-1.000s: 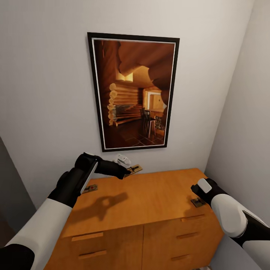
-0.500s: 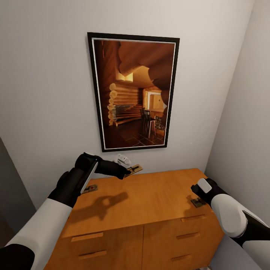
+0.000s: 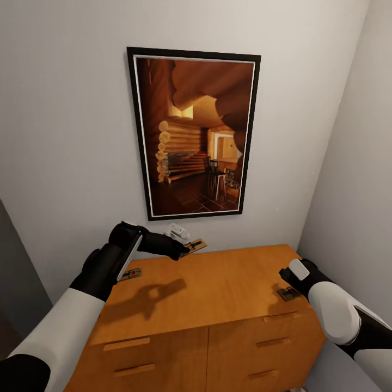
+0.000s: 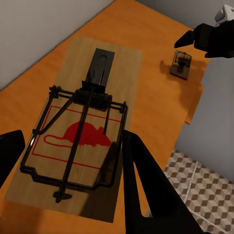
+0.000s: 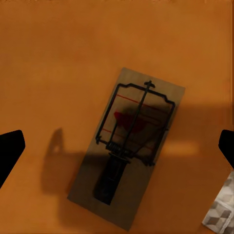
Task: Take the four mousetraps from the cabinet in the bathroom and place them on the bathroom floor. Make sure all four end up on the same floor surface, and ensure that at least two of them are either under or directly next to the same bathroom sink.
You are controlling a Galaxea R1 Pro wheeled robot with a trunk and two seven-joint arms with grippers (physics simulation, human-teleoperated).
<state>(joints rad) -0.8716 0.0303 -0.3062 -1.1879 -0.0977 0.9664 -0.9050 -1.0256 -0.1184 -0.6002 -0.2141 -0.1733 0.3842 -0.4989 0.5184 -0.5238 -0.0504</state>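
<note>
Behind both of your claws, a framed picture (image 3: 194, 133) of a log interior hangs on the pale wall, directly above the cabinet (image 3: 207, 310). This orange-brown cabinet is the largest task item: its flat top lies beneath both claws and its drawer fronts with slim bar handles face you.

Your left claw (image 3: 182, 251) reaches over the rear edge of the cabinet top. It is clenched on a mousetrap (image 3: 195, 246), gripping one end of the board and holding it clear of the top, close to the wall. In the left wrist view one dark finger (image 4: 146, 190) lies across the near edge of this held mousetrap (image 4: 80, 134), whose red mouse print and wire bar face the camera.

Your right claw (image 3: 285, 277) hovers at the right end of the cabinet top, near its front edge. Its fingers stand apart, released, with their dark tips (image 5: 10, 148) at opposite borders of the right wrist view. A second mousetrap (image 3: 288, 294) lies flat on the top directly under this claw, between the fingers but not touched by them.

A third mousetrap (image 3: 130, 274) lies flat on the cabinet top beside your left forearm, behind the left claw.

Patterned bathroom floor (image 4: 204, 190) tiles show below the cabinet's right end.
</note>
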